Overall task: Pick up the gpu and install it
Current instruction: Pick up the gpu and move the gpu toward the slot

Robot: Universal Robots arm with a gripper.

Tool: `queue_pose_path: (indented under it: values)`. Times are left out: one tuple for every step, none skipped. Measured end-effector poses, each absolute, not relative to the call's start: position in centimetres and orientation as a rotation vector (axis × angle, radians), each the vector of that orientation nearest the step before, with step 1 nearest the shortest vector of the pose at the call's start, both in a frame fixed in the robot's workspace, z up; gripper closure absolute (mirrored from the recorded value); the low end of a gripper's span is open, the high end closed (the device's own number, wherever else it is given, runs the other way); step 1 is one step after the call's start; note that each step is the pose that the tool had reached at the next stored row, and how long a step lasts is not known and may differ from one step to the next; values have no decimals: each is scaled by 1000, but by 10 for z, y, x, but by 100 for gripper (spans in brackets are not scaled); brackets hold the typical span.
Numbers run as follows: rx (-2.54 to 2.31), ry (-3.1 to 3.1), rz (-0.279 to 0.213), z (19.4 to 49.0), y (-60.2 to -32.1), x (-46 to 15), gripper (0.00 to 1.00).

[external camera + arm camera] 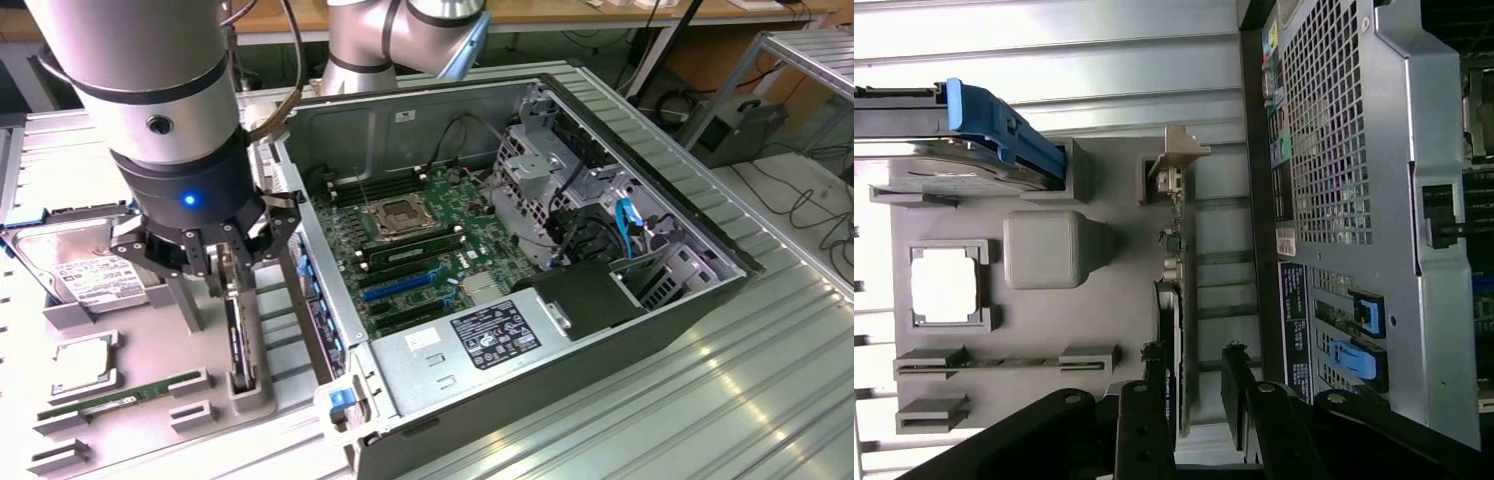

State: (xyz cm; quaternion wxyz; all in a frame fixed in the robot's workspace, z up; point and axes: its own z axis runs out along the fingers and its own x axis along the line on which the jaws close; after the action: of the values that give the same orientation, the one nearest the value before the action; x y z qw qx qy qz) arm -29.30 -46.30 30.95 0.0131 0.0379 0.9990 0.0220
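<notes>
The silver-grey cylindrical metal arm link has a smooth brushed sheen, a narrow dark seam ring round it, and one small round dark socket set in the silver skin below that ring. Beneath sits a black, drum-shaped wrist housing — a small blue light glows on its face. Thin dark cables run alongside. The black metal two-finger gripper is built of flat linkage bars joined by round pivot bolts; its fingers are slim, matt black bars, one dotted with small round holes. Farther back, another silver tube ends at a pale blue-grey joint cap — rounded and smooth.
</notes>
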Motion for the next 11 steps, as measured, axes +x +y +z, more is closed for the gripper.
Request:
queue_pose_path:
  values:
    - [118,3112,69,308,-463,-293,64]
    - [118,3112,69,307,-463,-294,64]
    - [118,3113,69,306,-463,-294,64]
    - [118,3113,69,305,-463,-294,64]
    - [118,3113,69,303,-463,-295,64]
    - [118,3113,68,301,-463,-295,64]
    - [118,3112,69,299,-463,-295,64]
    - [118,3112,69,297,-463,-295,64]
    - [118,3113,69,295,-463,-295,64]
    - [118,3113,69,293,-463,-295,64]
    - [118,3113,69,291,-463,-295,64]
